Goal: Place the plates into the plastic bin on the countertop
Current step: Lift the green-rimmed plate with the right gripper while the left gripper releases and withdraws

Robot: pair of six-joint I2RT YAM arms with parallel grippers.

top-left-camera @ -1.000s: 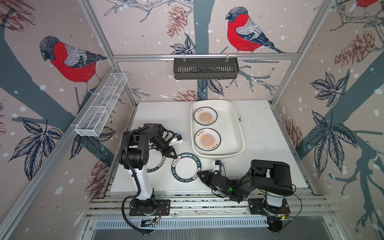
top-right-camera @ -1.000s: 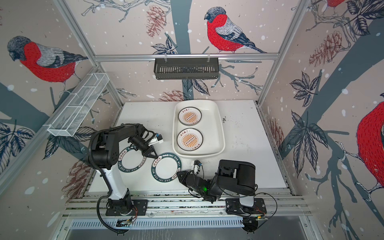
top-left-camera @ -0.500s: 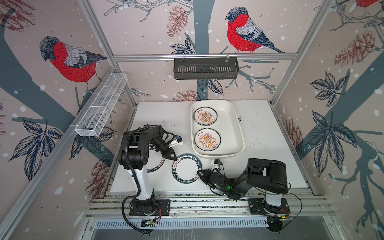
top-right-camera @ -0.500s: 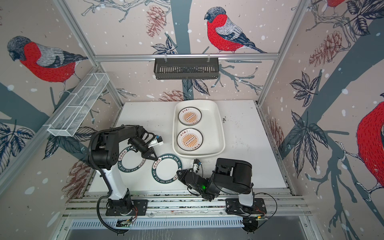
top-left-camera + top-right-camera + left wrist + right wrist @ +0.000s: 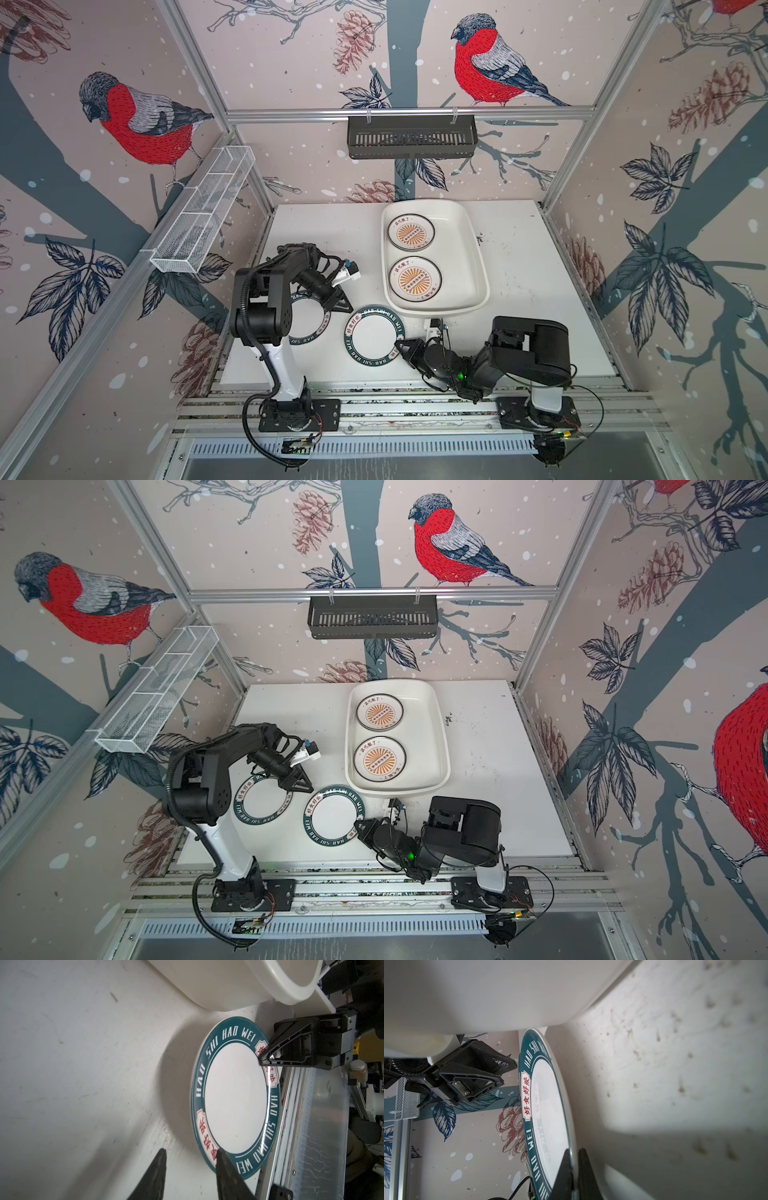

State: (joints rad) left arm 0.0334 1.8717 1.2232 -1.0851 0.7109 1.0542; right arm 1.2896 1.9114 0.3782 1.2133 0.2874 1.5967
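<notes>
Two plates with orange sunburst centres (image 5: 411, 233) (image 5: 415, 279) lie in the plastic bin (image 5: 467, 253) on the countertop (image 5: 316, 232); both top views show them. In front of the bin lies a green-rimmed plate (image 5: 371, 337) (image 5: 333, 814). My right gripper (image 5: 397, 345) (image 5: 574, 1159) is shut on its right rim. My left gripper (image 5: 347, 307) (image 5: 191, 1153) is open beside that plate's far-left edge, with part of the green rim in view between its fingers. A second green-rimmed plate (image 5: 309, 320) lies partly under the left arm.
A black slotted basket (image 5: 411, 141) hangs on the back wall. A white wire-mesh basket (image 5: 203, 224) is fixed to the left frame. Aluminium rails (image 5: 415, 401) run along the front edge. Dark specks (image 5: 480, 239) lie right of the bin.
The right gripper has shut on the green-rimmed plate's rim. The left gripper's jaws have opened beside the plate.
</notes>
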